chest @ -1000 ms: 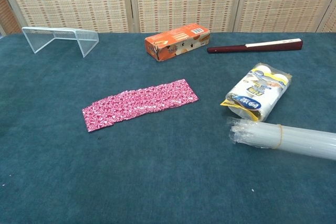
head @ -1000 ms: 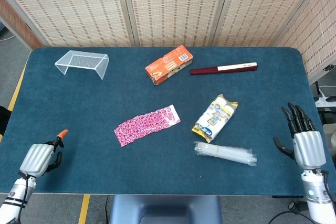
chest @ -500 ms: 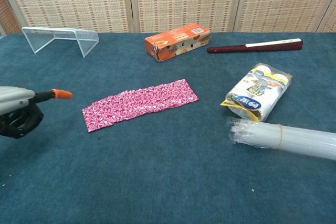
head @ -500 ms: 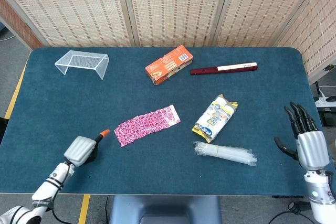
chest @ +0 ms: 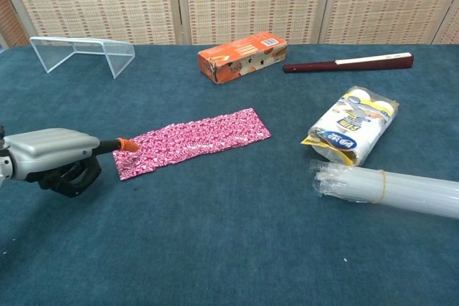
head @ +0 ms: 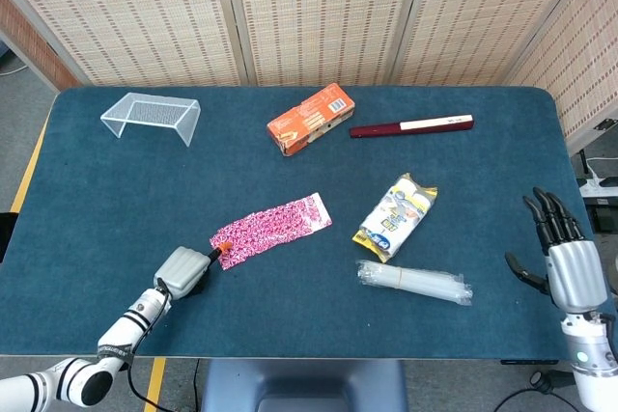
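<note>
A table (head: 116, 200) covered in dark teal cloth is seen before woven cane screens (head: 319, 12). On it are set a white mesh stand (head: 151, 116), an orange box (head: 310, 119), a dark red folded fan (head: 411, 125), a yellow and white packet (head: 396, 216) and a clear sleeve of straws (head: 414, 282). A row of overlapping pink patterned cards (head: 270, 229) is laid flat near the middle, its long axis running from near left to far right. The left hand (head: 185, 269) is held at the row's near left end, most fingers curled under with nothing gripped, one orange-tipped finger stretched out to that end; contact cannot be judged. The right hand (head: 565, 258) is kept at the table's right edge, fingers spread and extended, nothing held.
</note>
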Robot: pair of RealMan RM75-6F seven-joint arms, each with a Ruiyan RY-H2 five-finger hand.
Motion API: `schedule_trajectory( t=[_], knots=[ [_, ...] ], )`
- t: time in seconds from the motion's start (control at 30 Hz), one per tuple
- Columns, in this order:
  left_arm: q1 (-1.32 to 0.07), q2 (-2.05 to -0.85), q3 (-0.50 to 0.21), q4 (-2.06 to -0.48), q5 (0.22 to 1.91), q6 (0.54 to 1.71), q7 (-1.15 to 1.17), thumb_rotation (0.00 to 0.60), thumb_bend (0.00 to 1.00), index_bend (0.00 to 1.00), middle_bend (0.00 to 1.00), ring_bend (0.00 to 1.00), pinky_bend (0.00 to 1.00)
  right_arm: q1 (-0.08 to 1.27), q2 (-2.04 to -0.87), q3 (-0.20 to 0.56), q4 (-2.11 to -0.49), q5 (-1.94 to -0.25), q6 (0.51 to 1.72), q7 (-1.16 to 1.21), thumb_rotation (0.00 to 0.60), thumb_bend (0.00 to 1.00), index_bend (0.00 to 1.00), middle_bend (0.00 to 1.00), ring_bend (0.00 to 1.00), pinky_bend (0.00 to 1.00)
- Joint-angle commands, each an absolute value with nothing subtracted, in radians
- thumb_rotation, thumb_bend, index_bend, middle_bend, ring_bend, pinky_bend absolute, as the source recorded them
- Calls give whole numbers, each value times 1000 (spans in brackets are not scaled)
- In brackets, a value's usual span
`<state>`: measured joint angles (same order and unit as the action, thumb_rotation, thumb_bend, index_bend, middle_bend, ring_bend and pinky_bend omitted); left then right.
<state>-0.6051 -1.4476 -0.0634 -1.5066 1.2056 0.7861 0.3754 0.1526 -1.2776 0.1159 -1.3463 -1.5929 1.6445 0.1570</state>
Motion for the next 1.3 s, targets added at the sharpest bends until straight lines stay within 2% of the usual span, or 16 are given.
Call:
schedule_trajectory(
  t=[0.03, 0.63, 0.97, 1.3],
  knots=[
    [-616, -1449, -64, -1516, 1184, 771, 358, 600, 821, 0, 711, 745, 732, 153, -1278, 118, -1347, -1590, 1642, 156, 600, 189, 0, 0, 0, 186],
    [-639, -1428, -7, -1522, 1101, 773, 409, 600, 821, 8, 708, 748, 734, 148, -1266, 109, -1358, -1602, 1639, 168, 600, 189, 0, 0, 0, 186],
    [-590, -1356, 53, -1565, 1084, 849, 442, 600, 822, 66, 708, 748, 734, 150, -1262, 101, -1367, -1604, 1621, 159, 600, 189, 0, 0, 0, 186],
    [-552, -1297, 84, -1603, 1084, 926, 489, 600, 824, 103, 706, 749, 737, 151, -1264, 99, -1366, -1607, 1617, 157, 600, 189, 0, 0, 0, 186]
  ],
)
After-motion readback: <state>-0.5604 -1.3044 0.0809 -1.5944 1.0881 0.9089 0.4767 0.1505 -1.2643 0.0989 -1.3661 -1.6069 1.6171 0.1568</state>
